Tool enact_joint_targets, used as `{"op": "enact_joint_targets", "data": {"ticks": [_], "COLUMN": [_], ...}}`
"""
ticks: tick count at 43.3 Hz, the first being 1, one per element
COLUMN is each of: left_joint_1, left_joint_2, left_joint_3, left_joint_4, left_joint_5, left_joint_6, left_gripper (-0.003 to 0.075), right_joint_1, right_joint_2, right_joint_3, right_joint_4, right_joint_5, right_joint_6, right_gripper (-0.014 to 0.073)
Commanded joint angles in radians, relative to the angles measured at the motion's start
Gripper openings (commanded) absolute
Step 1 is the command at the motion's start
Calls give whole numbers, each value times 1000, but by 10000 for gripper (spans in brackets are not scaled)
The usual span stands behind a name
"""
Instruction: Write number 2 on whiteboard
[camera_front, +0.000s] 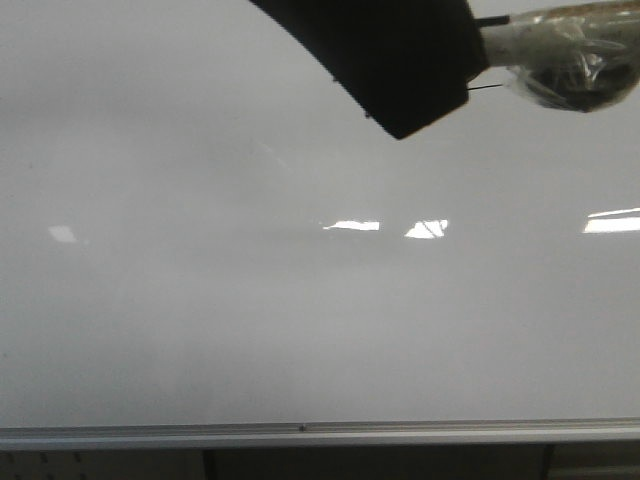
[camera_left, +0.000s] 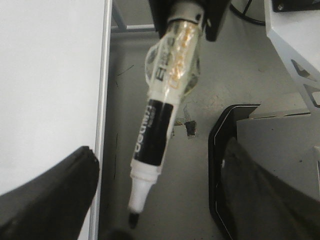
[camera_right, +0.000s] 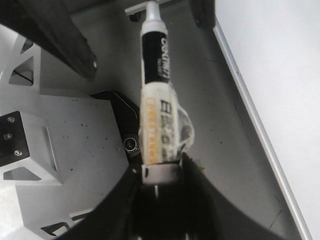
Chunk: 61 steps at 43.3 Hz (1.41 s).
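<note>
The whiteboard fills the front view, with its silver bottom rail. Part of a black drawn line shows on it, beside the black finger. My right gripper is shut on the tape-wrapped rear end of a black-and-white marker, which points away from it. My left gripper is open, with its fingers wide apart on either side of the marker. The marker's bare dark nib lies between them. In the front view a black finger covers the marker's front, and only the taped part shows. The board's edge also shows in the left wrist view and the right wrist view.
Bright light reflections lie across the board. Below the board are grey floor, white metal robot frame parts and a black base piece.
</note>
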Motion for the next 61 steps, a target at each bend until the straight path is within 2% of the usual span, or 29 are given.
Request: {"op": "enact_joint_targets", "data": {"ticks": [1,8,11,21,26,29,35,38,42,45,53,58,61], "left_joint_1": [-6,-6,-6,-6,-6,-6,-6,-6,-6,-5,-5,-3,7], "left_joint_2": [-15,-1,-1,-1,-1,-1,-1,-1,-5,-10,-42,-68,-89], "left_joint_3": [-35,-35,-35,-35,-35,-35,-35,-35,-35,-35,-46,-52,-52], "left_joint_4": [-43,-63,-63,-63,-63,-63,-66,-66,-66,-66,-42,66,168], "left_joint_5": [-65,-79,-81,-80,-80,-80,-76,-71,-62,-50,-15,-11,-9], "left_joint_6": [23,44,44,44,44,44,44,44,44,44,33,-83,-200], "left_gripper": [501,461,414,179,100,66,28,17,9,9,9,9,9], "right_joint_1": [2,2,2,2,2,2,2,2,1,-11,-75,-121,-143], "right_joint_2": [-17,-17,-17,-17,-17,-17,-17,-17,-22,-34,-113,-174,-208], "right_joint_3": [-32,-32,-32,-32,-32,-32,-32,-32,-32,-32,-37,-37,-36], "right_joint_4": [46,46,46,46,46,46,46,45,19,-28,-208,-283,-303], "right_joint_5": [-19,-19,-19,-19,-19,-20,-21,-33,-56,-73,-79,-79,-79], "right_joint_6": [-13,-13,-13,-13,-13,-13,-12,-12,1,41,208,331,372], "right_gripper": [-2,-2,-2,-2,3,45,241,374,491,524,526,526,526]}}
